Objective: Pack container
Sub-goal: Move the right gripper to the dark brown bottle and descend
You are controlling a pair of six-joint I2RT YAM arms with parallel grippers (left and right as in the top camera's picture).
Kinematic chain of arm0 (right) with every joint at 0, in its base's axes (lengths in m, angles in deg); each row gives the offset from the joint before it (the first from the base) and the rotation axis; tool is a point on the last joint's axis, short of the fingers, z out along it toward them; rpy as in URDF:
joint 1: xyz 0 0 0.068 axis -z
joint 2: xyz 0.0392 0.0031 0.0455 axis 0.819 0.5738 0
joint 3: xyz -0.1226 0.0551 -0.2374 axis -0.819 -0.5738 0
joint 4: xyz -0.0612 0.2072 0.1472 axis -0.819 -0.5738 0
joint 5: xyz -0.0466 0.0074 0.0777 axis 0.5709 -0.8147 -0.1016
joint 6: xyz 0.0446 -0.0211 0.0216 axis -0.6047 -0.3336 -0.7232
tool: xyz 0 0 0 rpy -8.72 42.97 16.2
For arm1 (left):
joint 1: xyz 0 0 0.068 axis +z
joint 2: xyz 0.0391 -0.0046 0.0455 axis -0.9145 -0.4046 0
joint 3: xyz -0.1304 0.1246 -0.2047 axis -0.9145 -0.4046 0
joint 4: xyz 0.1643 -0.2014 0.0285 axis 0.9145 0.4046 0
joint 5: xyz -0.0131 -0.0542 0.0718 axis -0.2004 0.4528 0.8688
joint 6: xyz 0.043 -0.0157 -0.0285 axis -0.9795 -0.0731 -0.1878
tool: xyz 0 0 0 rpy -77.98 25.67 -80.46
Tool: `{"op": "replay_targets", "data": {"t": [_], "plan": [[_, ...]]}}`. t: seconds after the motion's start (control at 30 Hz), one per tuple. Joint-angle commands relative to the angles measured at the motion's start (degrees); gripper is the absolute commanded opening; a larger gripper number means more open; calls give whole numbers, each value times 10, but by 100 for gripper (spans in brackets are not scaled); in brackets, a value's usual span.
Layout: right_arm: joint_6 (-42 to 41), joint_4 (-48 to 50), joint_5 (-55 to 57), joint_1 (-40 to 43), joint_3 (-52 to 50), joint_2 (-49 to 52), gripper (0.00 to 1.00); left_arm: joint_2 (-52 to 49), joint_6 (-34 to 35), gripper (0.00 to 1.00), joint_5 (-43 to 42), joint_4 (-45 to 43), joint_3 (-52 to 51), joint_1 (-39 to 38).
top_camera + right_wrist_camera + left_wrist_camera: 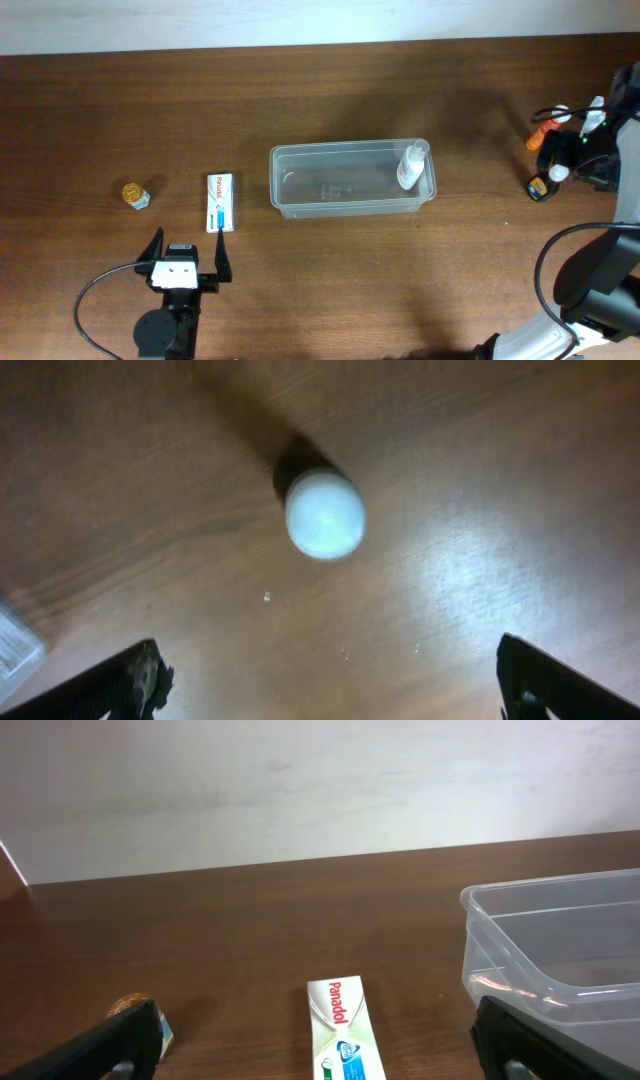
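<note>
One wooden table (pixel 330 90), one clear container (pixel 340 210) set at its centre, left gripper (pixel 188 250) spread wide near one Panadol box (pixel 220 202), right gripper (pixel 327 670) spread wide over one white-capped bottle (pixel 324 513), one white bottle (pixel 411 165) leant in the container's right end, one yellow-lidded jar (pixel 135 194) stood left of the box.
</note>
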Motion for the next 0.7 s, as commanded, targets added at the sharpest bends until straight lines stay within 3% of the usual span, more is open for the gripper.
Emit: {"op": "replay_targets", "data": {"t": [0.0,0.4,0.67], "plan": [[71,43,-4,3,-26,-4,98,3,-9,99,-6,3,-1,2],[139,247,-4,6,-179,-4,98,3,-9,99,-7,3,-1,2],[166,285,-4,6,-208,-4,98,3,-9,99,-6,3,-1,2]]}}
